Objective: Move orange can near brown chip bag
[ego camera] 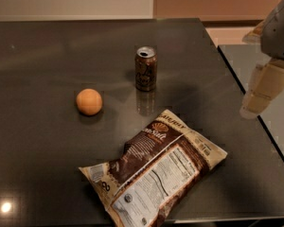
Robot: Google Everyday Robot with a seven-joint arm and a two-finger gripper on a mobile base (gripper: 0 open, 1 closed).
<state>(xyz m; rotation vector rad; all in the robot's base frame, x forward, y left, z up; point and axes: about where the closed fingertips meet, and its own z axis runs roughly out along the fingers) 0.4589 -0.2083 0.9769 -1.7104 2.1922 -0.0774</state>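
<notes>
The orange can (146,68) stands upright on the dark table (47,46), a little behind the middle. The brown chip bag (154,171) lies flat near the front edge, about a can's height in front of the can and slightly to its right. My gripper (256,100) hangs at the right edge of the view, beyond the table's right edge, well to the right of the can and above the bag's right corner. It holds nothing that I can see.
A round orange ball (89,101) rests on the table to the left of the can. A second grey surface (274,126) lies to the right across a narrow gap. A wall runs behind the table.
</notes>
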